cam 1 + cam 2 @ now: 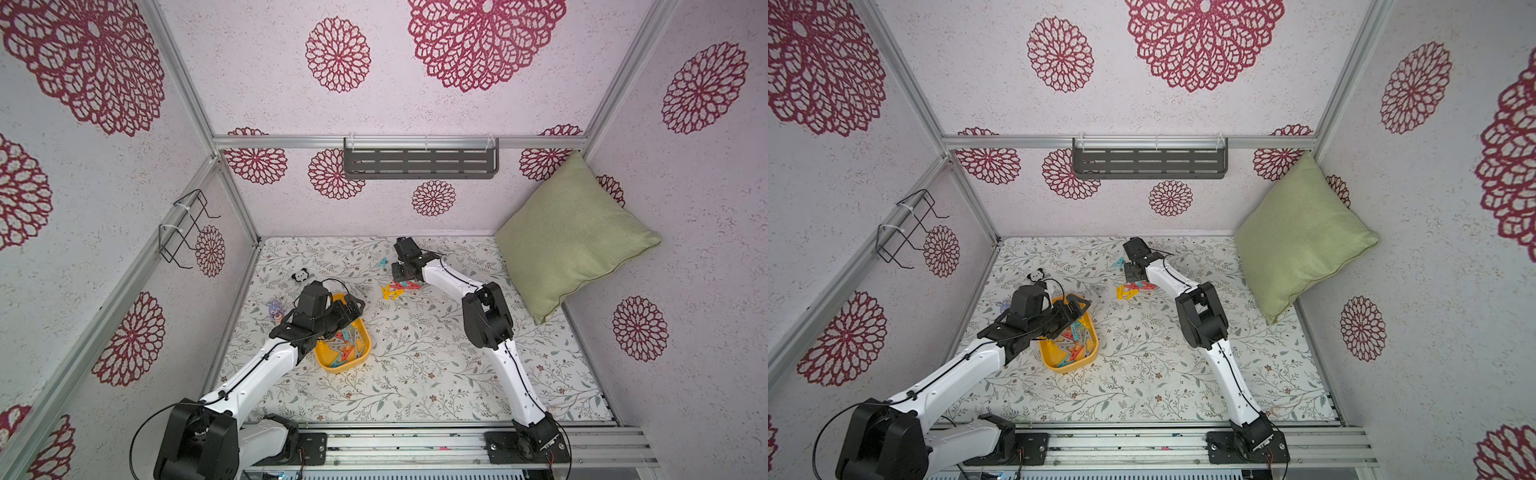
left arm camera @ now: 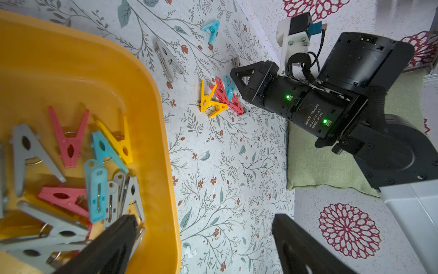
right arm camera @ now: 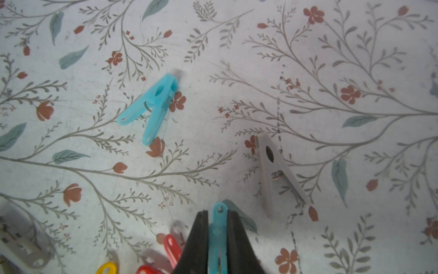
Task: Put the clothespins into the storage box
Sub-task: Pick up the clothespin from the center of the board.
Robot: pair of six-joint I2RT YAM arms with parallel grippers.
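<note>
The yellow storage box [image 1: 367, 335] sits left of centre on the floral mat, in both top views, with several clothespins [image 2: 71, 140] in red, grey, teal-blue and yellow inside. My left gripper [image 2: 203, 220] hangs open over the box's far rim, one finger over the box and one outside it. My right gripper [image 3: 218, 213] is shut on a teal-blue clothespin [image 3: 217, 227] at the edge of a small loose pile [image 1: 398, 289] of red and yellow clothespins. On the mat beyond it lie a single teal-blue clothespin [image 3: 151, 106] and a grey one [image 3: 277, 173].
A panda toy [image 1: 300, 275] and a purple plush figure [image 1: 275, 309] lie left of the box. A green pillow [image 1: 569, 237] leans in the back right corner. A dark grey slotted shelf [image 1: 419, 160] hangs on the back wall and a wire rack [image 1: 187, 228] on the left wall.
</note>
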